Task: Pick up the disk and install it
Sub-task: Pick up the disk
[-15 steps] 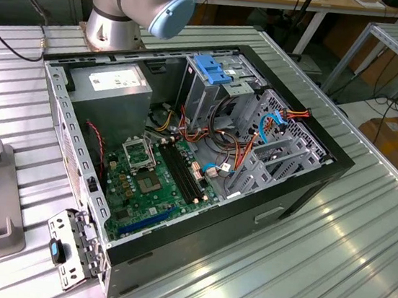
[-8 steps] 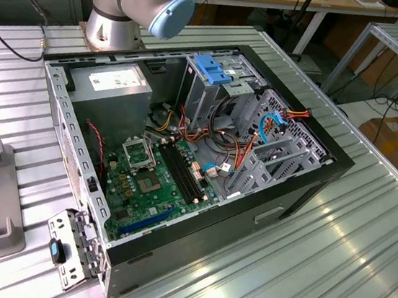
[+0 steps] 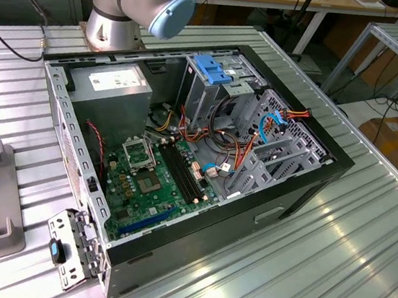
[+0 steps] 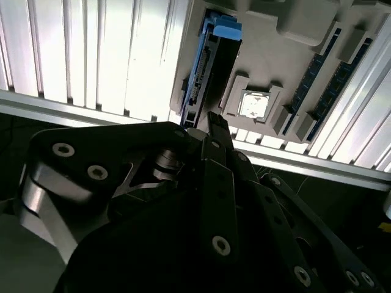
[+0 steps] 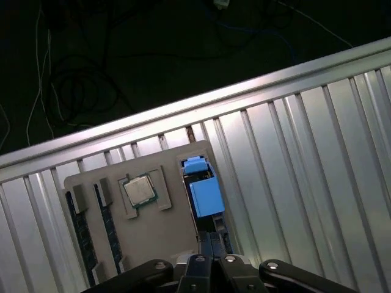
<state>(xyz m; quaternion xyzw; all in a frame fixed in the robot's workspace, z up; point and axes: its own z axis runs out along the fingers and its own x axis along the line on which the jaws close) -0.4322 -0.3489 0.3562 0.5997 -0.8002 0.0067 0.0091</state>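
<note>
The disk (image 5: 203,194) stands on edge in a slot of a grey parts tray (image 5: 168,226), with its blue plastic rail frame facing up. It also appears edge-on in the second wrist view, disk (image 4: 204,67). My gripper (image 5: 212,239) hovers well above the disk, its two dark fingers pressed together with nothing between them. The fingertips are clear above the disk. The disk rests in the tray, untouched as far as I can see.
The tray also holds a processor chip (image 5: 140,190) and memory sticks (image 5: 110,229). In the exterior view an open computer case (image 3: 184,154) lies on the ribbed metal table (image 3: 361,249), with a light-blue bracket (image 3: 212,68) on its drive cage and a grey power-supply box (image 3: 112,84).
</note>
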